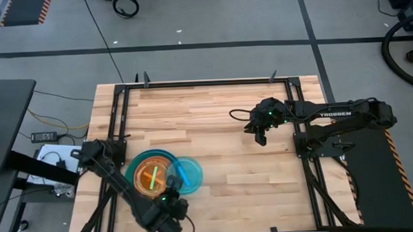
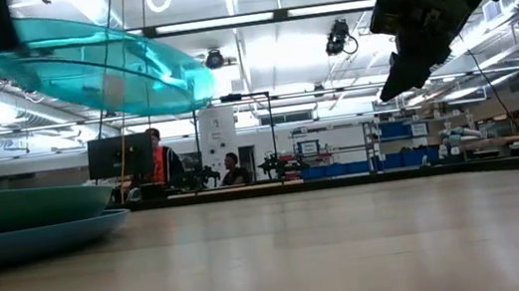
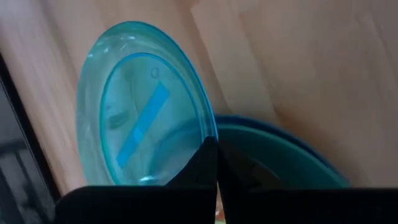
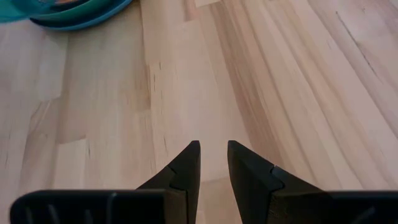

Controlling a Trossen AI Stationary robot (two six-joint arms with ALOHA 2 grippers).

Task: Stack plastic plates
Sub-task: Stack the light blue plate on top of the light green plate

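A small translucent cyan plate (image 3: 143,106), with a blue strip across its middle, is held in my left gripper (image 3: 216,142). In the high view it (image 1: 190,175) hangs over the right edge of the stack (image 1: 136,167), near the table's near left corner. The stack has large blue and teal plates (image 3: 286,158) at the bottom and a small orange plate, with a green strip across it, on top. In the low view the cyan plate (image 2: 99,71) is tilted, well above the stack (image 2: 17,213). My right gripper (image 4: 213,152) is open and hovers over bare wood at the right (image 1: 261,133). My left gripper pinches the cyan plate's rim (image 3: 202,127) between its two fingers, one on each face of the plate. The plate is lifted clear and tilted, and stretches away from the fingers above the stack's edge.
A black metal frame (image 1: 205,83) borders the wooden table top. Bare wood (image 1: 221,143) spreads between the stack and my right gripper. People and benches show in the room far behind the table (image 2: 157,164).
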